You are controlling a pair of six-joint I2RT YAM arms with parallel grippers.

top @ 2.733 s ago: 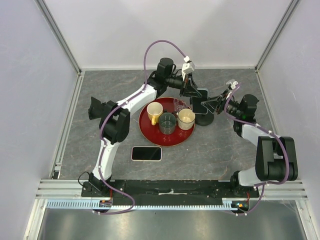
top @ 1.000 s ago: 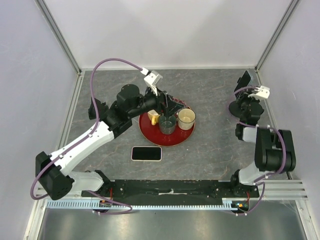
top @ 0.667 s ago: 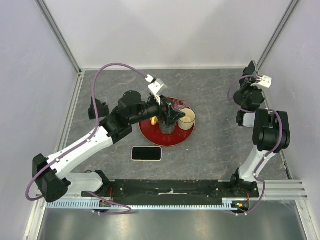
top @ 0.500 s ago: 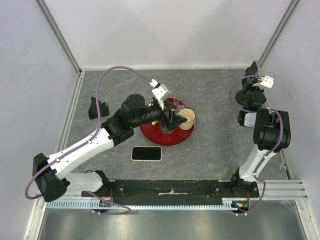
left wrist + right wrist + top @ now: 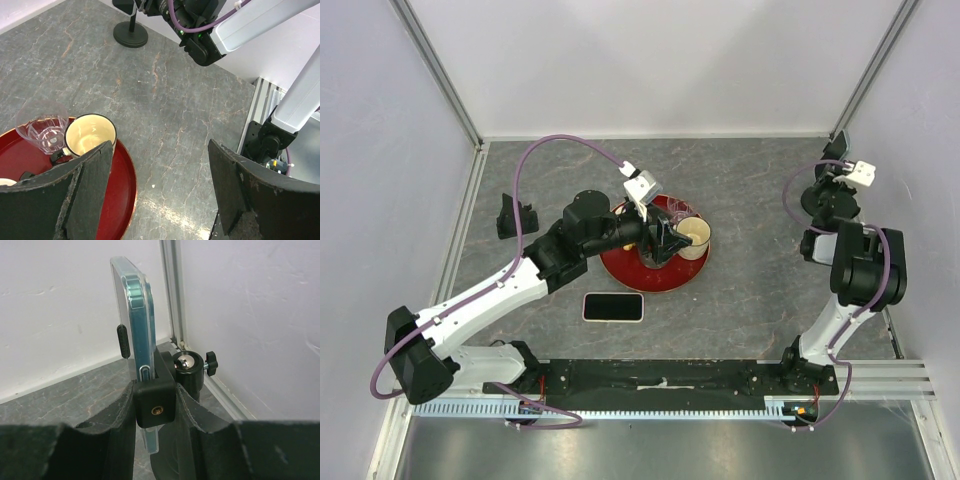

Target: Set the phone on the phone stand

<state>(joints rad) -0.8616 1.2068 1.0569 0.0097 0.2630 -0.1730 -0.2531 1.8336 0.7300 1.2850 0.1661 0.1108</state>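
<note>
From where I stand, the grey stone-patterned table (image 5: pixel 750 300) has its busy spot far off in the right corner. The right arm (image 5: pixel 865 270) is folded up tight there, while the left arm (image 5: pixel 500 290) stretches out over the middle.

The red tray (image 5: pixel 630 272) sits mid-table with a cream mug (image 5: pixel 90 135) and a clear glass (image 5: pixel 42 125) on it.

The phone stand (image 5: pixel 130 36) has its round base on the table in that far right corner. The right gripper (image 5: pixel 156 392) has its jaws pinching the stand's black cradle (image 5: pixel 155 410) from both sides. It has carried the stand, phone and all, over to that corner from beside the tray.

The phone in the clear case (image 5: pixel 137 315) is seated in that cradle. It stands upright with its long axis vertical, and the wrist view shows it edge-on. I can't tell which way its screen faces.

A second phone (image 5: pixel 613 307) lies flat just near of the tray, dark face up, with its long axis running left to right. It looks within easy reach of the left arm.

The left gripper (image 5: pixel 160 195) hangs over the tray's right rim with its jaws spread wide and nothing between them, so it looks free for the next pick.
</note>
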